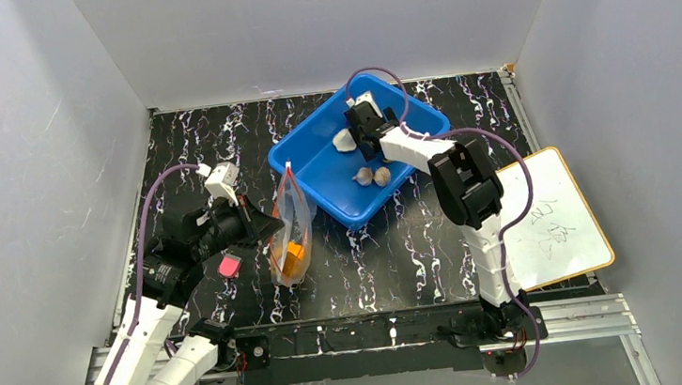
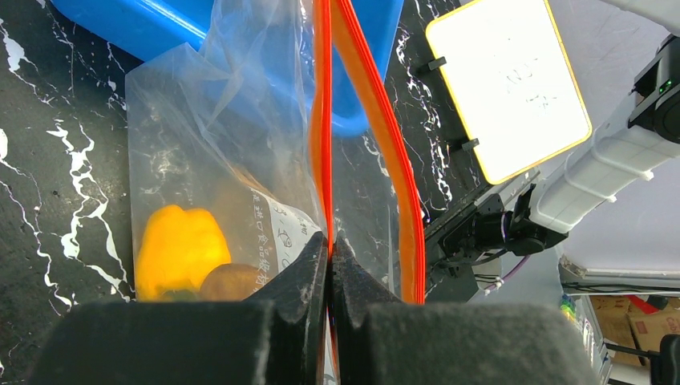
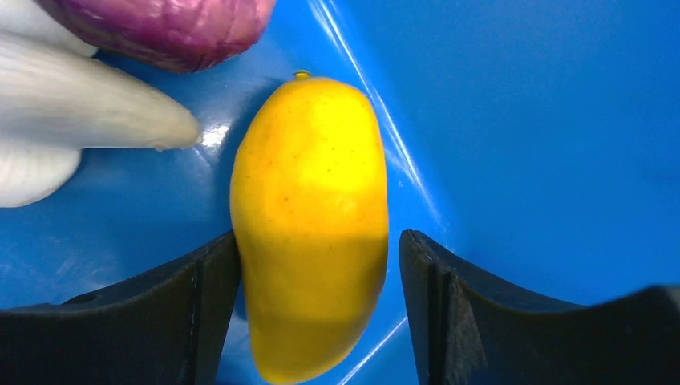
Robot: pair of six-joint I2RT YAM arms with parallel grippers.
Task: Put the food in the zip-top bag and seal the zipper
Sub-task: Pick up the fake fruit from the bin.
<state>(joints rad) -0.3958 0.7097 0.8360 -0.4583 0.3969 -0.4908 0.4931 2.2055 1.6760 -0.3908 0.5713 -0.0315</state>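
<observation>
The clear zip-top bag (image 1: 290, 228) stands upright on the table just left of the blue bin. My left gripper (image 1: 274, 225) is shut on one side of its red-orange zipper (image 2: 321, 120); the other strip (image 2: 386, 144) bows away, so the mouth is open. An orange-yellow pepper (image 2: 178, 247) and an orange-brown lump (image 2: 231, 281) lie inside the bag. My right gripper (image 3: 318, 241) is open down in the bin, its jaws either side of the yellow oval fruit (image 3: 311, 208); the left finger touches it and the right stands just off. A purple piece (image 3: 168, 28) and a white piece (image 3: 72, 120) lie beside the fruit.
The blue bin (image 1: 316, 171) sits at the back centre with a white piece (image 1: 344, 140) and beige bits (image 1: 372, 176) in it. A small pink block (image 1: 229, 265) lies left of the bag. A whiteboard (image 1: 552, 215) lies at the right.
</observation>
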